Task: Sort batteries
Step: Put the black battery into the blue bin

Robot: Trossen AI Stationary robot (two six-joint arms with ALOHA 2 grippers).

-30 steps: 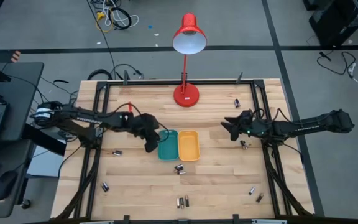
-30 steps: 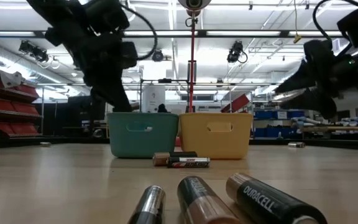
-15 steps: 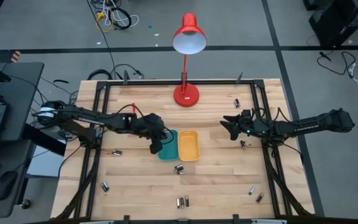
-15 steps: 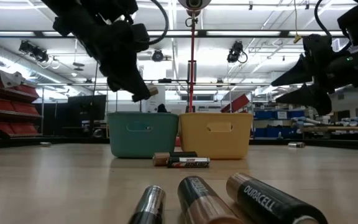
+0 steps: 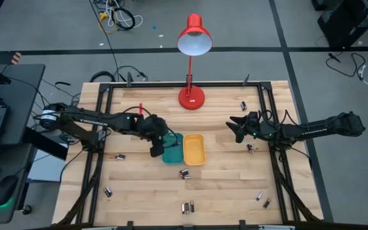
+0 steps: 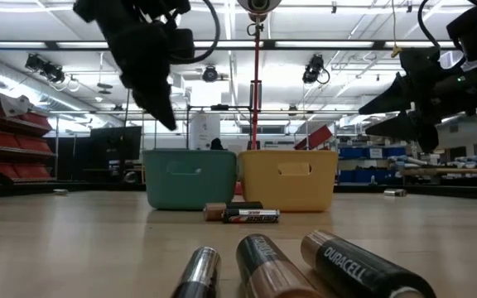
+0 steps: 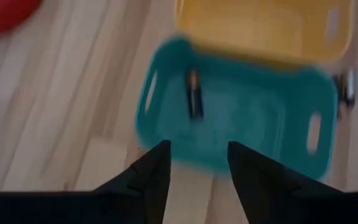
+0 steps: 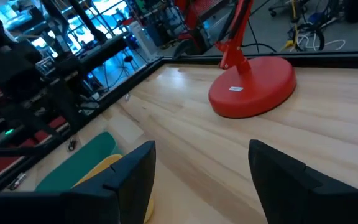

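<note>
One battery (image 7: 194,94) lies in the teal tray (image 7: 166,149), just ahead of the left pincer (image 7: 194,163), whose parted, empty fingers suit a drop. Other batteries (image 5: 184,173) lie scattered on the bench (image 5: 222,185). Right pincer (image 8: 201,163) hovers wide, empty, well apart.

2 dark slim arms w/ white lettering, black cables; tapered black fingers (image 7: 151,177).

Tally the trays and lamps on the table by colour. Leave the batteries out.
Teal tray: 1
Yellow tray: 1
Red lamp: 1
Total: 3
</note>
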